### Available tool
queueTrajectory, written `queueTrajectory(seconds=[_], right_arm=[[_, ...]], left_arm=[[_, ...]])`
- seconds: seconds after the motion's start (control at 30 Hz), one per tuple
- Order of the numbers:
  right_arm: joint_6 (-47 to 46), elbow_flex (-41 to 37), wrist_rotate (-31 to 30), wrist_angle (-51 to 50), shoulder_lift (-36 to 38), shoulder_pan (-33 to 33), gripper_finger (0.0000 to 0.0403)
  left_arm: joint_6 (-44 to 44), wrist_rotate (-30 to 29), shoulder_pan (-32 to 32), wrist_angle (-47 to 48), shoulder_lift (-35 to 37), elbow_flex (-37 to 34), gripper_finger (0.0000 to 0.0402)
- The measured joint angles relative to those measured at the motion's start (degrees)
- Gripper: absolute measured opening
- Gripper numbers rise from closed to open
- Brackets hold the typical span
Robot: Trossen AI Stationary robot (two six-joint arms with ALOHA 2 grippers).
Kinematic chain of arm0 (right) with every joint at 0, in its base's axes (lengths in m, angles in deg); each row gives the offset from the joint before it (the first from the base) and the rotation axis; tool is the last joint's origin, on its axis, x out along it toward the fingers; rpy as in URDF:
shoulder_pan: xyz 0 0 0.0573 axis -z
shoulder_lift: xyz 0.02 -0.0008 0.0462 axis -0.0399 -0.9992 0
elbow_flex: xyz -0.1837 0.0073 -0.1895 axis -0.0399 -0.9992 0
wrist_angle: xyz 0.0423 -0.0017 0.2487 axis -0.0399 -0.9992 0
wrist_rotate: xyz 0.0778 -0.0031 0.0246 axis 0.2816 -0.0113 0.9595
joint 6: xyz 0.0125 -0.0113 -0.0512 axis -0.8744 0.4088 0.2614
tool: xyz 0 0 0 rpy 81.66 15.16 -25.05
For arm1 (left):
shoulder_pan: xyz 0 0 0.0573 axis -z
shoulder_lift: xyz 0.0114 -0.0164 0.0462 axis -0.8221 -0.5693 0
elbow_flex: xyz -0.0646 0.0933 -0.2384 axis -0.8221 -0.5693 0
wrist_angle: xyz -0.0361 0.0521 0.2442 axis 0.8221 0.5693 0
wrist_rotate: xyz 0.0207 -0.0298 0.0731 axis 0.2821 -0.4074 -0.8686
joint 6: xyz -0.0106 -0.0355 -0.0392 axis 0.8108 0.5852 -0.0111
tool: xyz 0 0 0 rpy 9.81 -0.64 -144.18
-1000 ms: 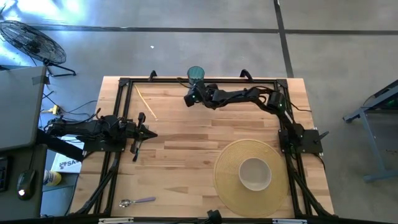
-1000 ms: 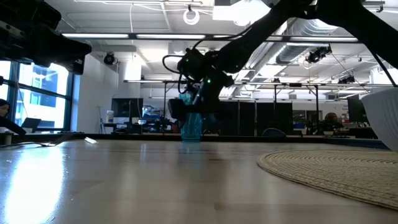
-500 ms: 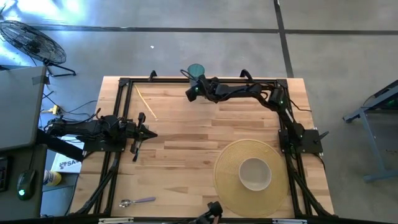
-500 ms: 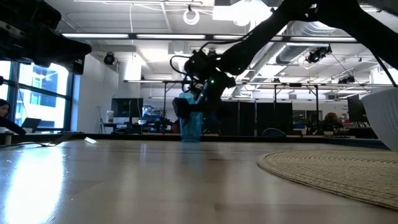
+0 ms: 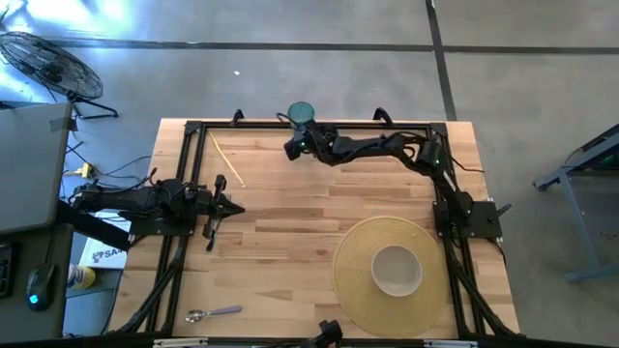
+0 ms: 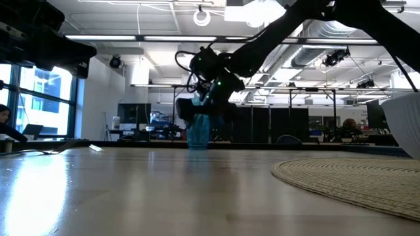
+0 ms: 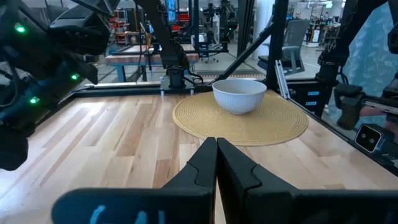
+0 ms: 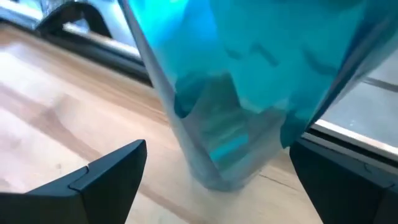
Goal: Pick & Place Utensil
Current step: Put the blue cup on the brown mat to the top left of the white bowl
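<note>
Now your right gripper [image 5: 294,145], fingers spread, flanks the teal cup [image 5: 303,113] at the tabletop's [image 5: 290,213] twelve o'clock edge; the white bowl [image 5: 396,269] sits at five o'clock. Left gripper [image 5: 232,209] is pressed together.

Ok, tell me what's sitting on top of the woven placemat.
A white bowl sits on the round woven placemat, near its middle. Nothing else shows on the mat. The part of the mat under the bowl is hidden.
</note>
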State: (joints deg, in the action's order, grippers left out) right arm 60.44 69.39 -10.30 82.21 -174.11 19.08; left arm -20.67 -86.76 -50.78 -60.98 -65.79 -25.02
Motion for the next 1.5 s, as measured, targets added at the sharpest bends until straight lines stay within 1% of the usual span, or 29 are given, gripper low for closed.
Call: queueTrajectory(seconds=[0.1,0.2,0.27,0.4,0.57,0.73,0.93,1.07,1.2,1.3,1.5], right_arm=[[-3.65,0.00,-2.02,0.93,-1.23,-0.61,0.0390],[-5.93,-0.02,-6.42,0.39,-2.92,-1.68,0.0391],[-6.34,-0.02,-8.20,0.86,-3.82,-2.34,0.0393],[-3.28,-0.04,-8.78,2.35,-4.25,-2.46,0.0394],[2.94,0.00,-9.50,5.18,-3.95,-2.03,0.0394],[3.16,0.00,-4.04,5.74,-3.77,-0.76,0.0394],[4.33,0.00,-3.11,7.11,-3.77,0.43,0.0394],[5.85,0.00,0.40,8.81,-3.77,0.86,0.0394],[7.21,0.00,2.60,9.62,-3.77,1.15,0.0392],[9.86,0.00,4.16,10.57,-3.77,1.22,0.0390],[13.17,0.00,7.83,14.47,-3.77,1.15,0.0390]], left_arm=[[0.00,0.00,0.02,0.00,-0.02,0.01,0.0001],[0.00,-0.02,0.02,0.00,-0.02,0.02,0.0001],[0.00,-0.01,0.02,0.00,-0.02,0.02,0.0001],[0.00,0.00,0.02,0.00,0.00,0.01,0.0001],[0.00,0.00,0.01,0.00,-0.02,0.00,0.0001],[0.00,-0.01,0.01,0.00,-0.02,0.01,0.0001],[0.00,0.00,0.02,0.00,0.00,0.00,0.0001],[0.00,0.00,0.01,0.00,-0.01,0.02,0.0001],[0.00,0.00,0.01,0.00,-0.01,0.01,0.0001],[0.00,0.00,0.01,0.01,-0.02,0.01,0.0001],[0.01,0.00,0.01,0.00,-0.02,0.02,0.0001]])
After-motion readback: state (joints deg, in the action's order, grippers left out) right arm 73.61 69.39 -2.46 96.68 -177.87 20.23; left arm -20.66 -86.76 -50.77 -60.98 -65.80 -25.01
